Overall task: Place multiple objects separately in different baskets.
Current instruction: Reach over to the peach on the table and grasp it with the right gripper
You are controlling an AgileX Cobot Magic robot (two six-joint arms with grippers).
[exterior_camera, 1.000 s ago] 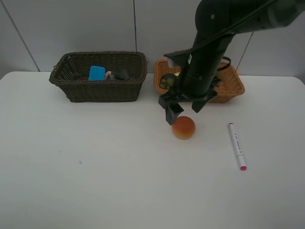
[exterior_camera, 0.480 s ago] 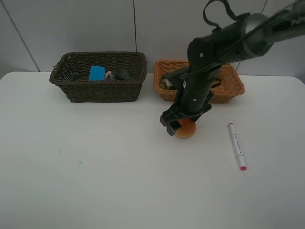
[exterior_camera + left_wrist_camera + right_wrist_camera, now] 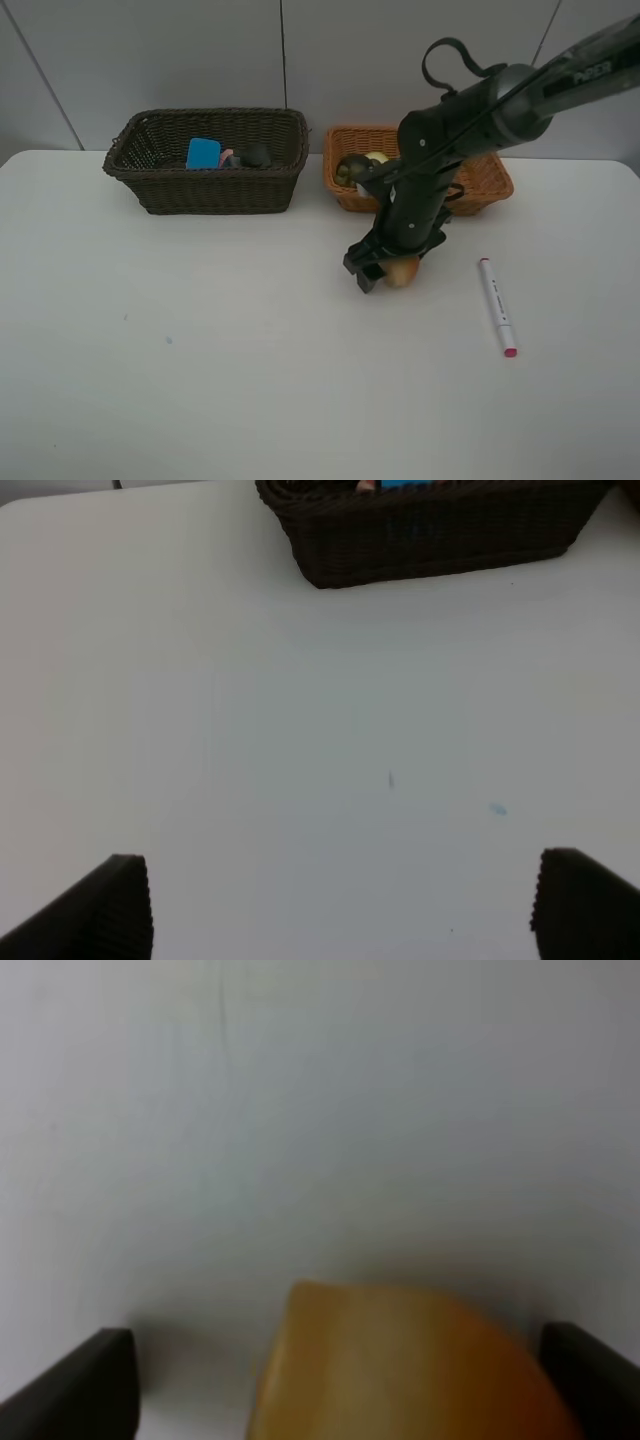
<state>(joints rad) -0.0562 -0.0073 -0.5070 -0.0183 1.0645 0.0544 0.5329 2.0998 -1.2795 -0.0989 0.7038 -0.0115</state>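
Observation:
The orange-red peach lies on the white table in front of the light tan basket. My right gripper is down over it, open, its fingers either side of the peach without closing on it. The white marker lies to the right. The dark brown basket holds the blue eraser, a pink item and a dark item. Greenish and pale fruit sit in the tan basket. My left gripper hangs open over bare table near the dark basket.
A grey wall runs right behind both baskets. The right arm leans over the tan basket's middle and right part and hides some of it. Two small marks show on the table surface.
The right gripper has come down from above the peach to table level, so its fingers now straddle it. The peach has shifted slightly right. The left gripper has not moved.

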